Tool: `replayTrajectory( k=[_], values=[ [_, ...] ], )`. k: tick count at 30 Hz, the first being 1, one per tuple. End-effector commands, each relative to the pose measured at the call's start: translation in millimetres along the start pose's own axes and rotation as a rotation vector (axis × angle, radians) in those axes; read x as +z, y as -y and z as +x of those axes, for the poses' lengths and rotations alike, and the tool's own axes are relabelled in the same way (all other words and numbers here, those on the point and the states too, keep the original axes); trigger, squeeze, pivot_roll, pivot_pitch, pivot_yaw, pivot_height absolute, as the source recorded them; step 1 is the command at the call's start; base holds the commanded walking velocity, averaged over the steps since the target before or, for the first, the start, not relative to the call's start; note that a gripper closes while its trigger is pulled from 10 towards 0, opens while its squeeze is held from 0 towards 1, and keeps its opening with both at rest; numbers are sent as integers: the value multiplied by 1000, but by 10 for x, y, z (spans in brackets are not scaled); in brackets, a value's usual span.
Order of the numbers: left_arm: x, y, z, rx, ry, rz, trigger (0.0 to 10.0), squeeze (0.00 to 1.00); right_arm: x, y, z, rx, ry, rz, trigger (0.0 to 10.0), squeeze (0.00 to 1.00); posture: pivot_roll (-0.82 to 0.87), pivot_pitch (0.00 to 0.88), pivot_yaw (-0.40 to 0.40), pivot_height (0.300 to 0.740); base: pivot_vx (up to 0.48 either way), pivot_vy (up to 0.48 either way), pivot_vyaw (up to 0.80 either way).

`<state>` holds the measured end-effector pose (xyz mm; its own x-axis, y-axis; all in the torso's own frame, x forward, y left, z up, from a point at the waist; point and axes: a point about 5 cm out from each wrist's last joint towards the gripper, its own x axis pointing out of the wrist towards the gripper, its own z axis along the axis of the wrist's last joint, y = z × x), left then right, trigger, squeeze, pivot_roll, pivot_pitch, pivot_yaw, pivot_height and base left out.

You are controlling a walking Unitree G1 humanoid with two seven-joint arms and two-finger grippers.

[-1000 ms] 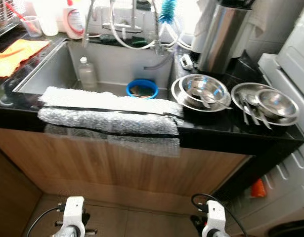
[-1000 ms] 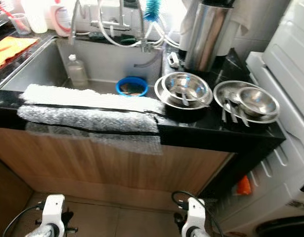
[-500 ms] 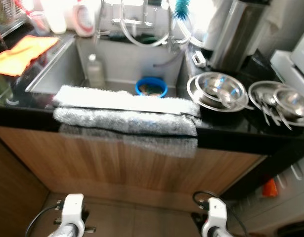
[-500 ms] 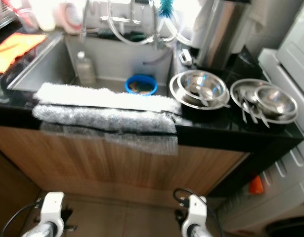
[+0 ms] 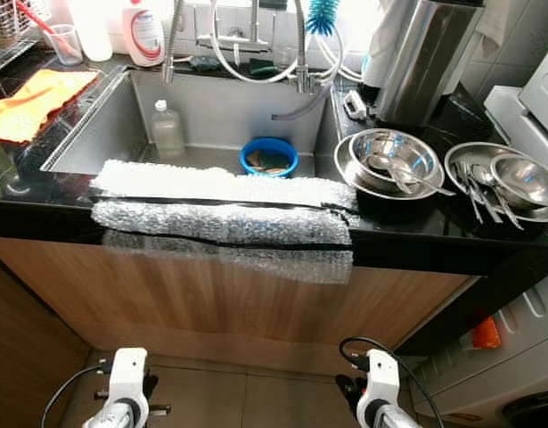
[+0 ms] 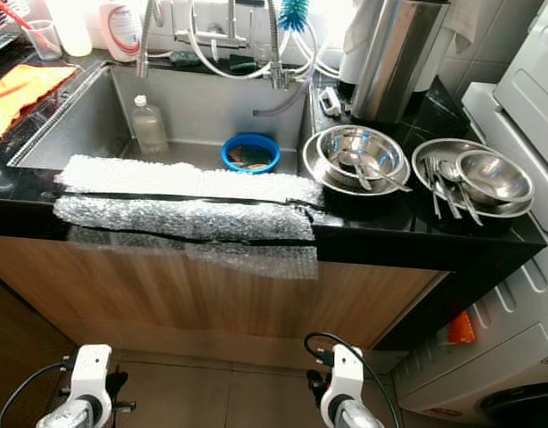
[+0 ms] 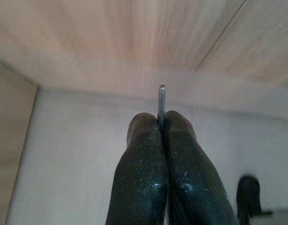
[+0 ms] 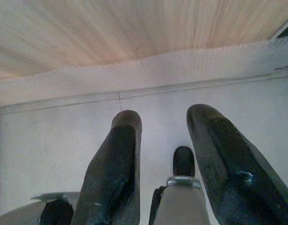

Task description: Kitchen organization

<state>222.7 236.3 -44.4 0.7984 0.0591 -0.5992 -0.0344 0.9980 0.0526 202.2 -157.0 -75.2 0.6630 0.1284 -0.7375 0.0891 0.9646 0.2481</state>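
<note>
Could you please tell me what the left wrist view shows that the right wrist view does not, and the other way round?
Left wrist view: the left claw, shut on a thin metal strip that sticks out past its fingertips. Right wrist view: the right claw, open and holding nothing. Both: the wooden cabinet front meeting a pale floor.

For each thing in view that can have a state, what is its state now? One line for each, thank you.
Left gripper: shut on a thin metal piece, hanging low.
Right gripper: open, empty, hanging low.
Sink: no water running; holds a bottle and a bowl.
Bottle: upright, capped.
Blue bowl: upright, something inside.
Steel bowls: nested, spoon inside.
Plate: holds cutlery and a bowl.
Bubble wrap: draped over the counter edge.
</note>
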Motion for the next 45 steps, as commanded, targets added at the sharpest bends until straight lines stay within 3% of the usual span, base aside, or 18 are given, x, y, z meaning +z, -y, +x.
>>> replayTrajectory(
  k=[1, 9, 19, 22, 28, 37, 45],
  values=[
    [67, -6, 8, 10, 48, -9, 10000, 0, 34, 44, -7, -8, 18, 0, 10000, 0, 36, 47, -60, 740, 0, 0, 0],
    [156, -121, -60, 21, 170, 33, 10000, 0, 95, 61, -7, -4, 52, -18, 10000, 0, 38, 29, -58, 740, 0, 0, 0],
    [88, -184, -249, 48, 287, 23, 10000, 0, 338, 122, -60, 33, 245, -129, 10000, 0, 19, 6, -61, 740, 0, 0, 0],
    [130, -197, -319, 60, 337, 32, 10000, 0, 411, 153, -100, 33, 313, -187, 10000, 0, 22, 0, -60, 740, 0, 0, 0],
    [203, -236, -465, 94, 409, 49, 10000, 0, 579, 197, -191, 19, 452, -210, 10000, 0, 13, 0, -57, 740, 0, 0, 0],
    [471, -311, -703, 195, 536, 51, 10000, 0, 751, 169, -412, -2, 620, -250, 10000, 0, 12, 0, -46, 740, 0, 0, 0],
    [840, -323, -957, 281, 656, 46, 10000, 0, 839, -83, -730, -2, 736, -264, 10000, 0, 3, 14, -58, 740, 0, 0, 0]
  ],
)
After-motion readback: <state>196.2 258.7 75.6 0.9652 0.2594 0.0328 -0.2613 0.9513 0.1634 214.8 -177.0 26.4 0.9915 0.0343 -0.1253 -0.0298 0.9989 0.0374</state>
